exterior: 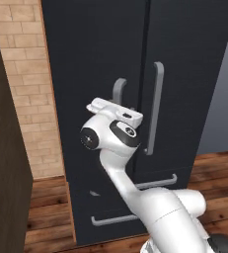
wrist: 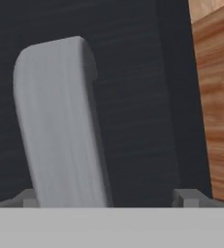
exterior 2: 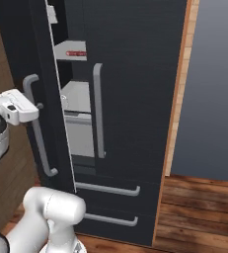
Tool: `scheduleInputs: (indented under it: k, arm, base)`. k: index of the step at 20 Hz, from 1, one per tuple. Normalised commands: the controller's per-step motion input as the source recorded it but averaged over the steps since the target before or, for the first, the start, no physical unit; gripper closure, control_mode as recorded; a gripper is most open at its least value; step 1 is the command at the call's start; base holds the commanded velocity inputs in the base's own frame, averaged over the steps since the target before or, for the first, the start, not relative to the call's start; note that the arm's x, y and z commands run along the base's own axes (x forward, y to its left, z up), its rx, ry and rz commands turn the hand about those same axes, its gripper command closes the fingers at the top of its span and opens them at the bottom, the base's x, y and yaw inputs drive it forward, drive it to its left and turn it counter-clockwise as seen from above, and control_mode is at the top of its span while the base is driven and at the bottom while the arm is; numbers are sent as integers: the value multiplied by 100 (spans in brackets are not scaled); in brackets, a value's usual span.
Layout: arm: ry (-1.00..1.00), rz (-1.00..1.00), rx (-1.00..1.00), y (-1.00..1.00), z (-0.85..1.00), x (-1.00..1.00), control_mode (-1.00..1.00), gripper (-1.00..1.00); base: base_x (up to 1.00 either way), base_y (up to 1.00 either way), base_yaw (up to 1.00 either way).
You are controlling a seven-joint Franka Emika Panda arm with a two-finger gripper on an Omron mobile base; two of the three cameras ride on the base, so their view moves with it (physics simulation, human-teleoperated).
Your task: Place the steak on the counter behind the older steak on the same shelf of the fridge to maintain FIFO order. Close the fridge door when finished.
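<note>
Your gripper [wrist: 106, 197] is spread wide with nothing clamped in it; the grey bar handle [wrist: 60, 126] of the left fridge door [exterior 2: 39, 59] rises between its two tips. That door stands slightly ajar, leaving a narrow gap onto the grey inside of the fridge [exterior 2: 135, 99]. Through the gap you can see a strip of dark red steak [exterior 2: 76, 53] lying on a light grey shelf [exterior 2: 68, 49]. Two drawers [exterior 2: 110, 200] sit closed below, above the wooden floor [exterior 2: 199, 212].

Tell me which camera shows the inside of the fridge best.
The right base view: through the door gap you see the grey fridge interior and a shelf. The left base view shows dark door fronts; the hand view, a door handle close up.
</note>
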Motion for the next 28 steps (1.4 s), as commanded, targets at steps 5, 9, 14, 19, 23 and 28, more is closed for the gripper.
scheduleInputs:
  k: [5,9,14,19,23,28]
  arm:
    - [0,4,0,-16,19,44,-100,-100]
    - [0,0,0,-6,11,46,-100,-100]
    - [0,0,0,0,2,56,-100,-100]
    - [0,0,0,0,3,59,-100,-100]
    - [0,0,0,-1,1,61,-100,-100]
    - [0,0,0,0,0,61,-100,-100]
  base:
    - [0,0,0]
    - [0,0,0]
    - [0,0,0]
    - [0,0,0]
    - [0,0,0]
    - [0,0,0]
